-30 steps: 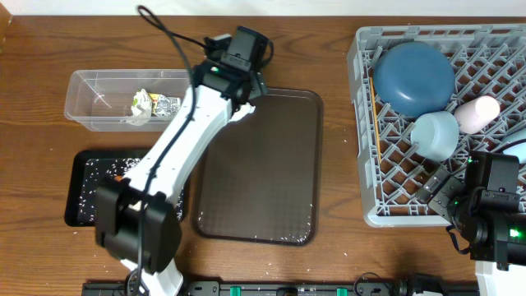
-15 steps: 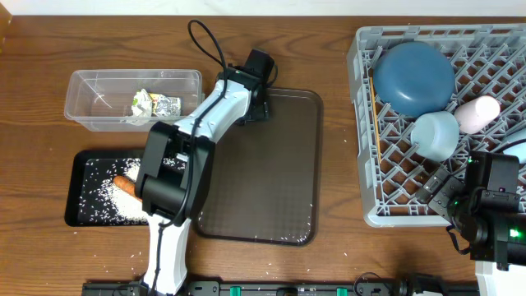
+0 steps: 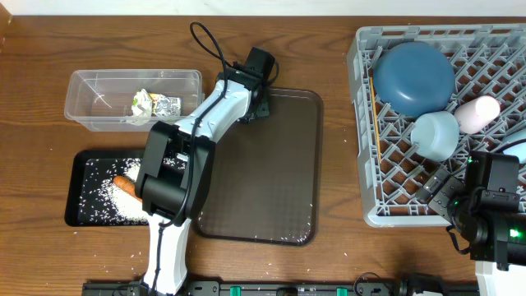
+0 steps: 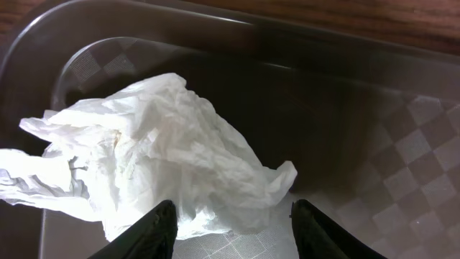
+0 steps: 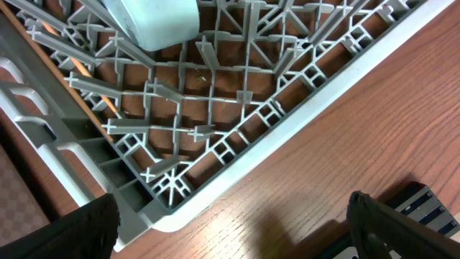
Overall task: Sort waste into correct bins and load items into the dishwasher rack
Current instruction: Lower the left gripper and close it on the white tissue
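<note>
Overhead, a brown wooden table (image 3: pixel 33 164) carries the dark serving tray (image 3: pixel 279 181). The crumpled white tissue (image 4: pixel 158 158) lies in its corner, between the left gripper's (image 4: pixel 233 219) parted, unclamped fingers. The right gripper (image 5: pixel 233 226) gapes wide, empty, above the grey rack's (image 5: pixel 302 101) corner.

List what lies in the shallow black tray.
An orange carrot and scattered white rice grains. The left arm covers the black tray's right part.

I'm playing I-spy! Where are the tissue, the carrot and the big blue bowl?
tissue (image 4: pixel 158 155), left wrist view, middle of the crumple.
carrot (image 3: pixel 123 182), overhead view, middle of its length.
big blue bowl (image 3: pixel 415 78), overhead view, centre of its blue surface.
</note>
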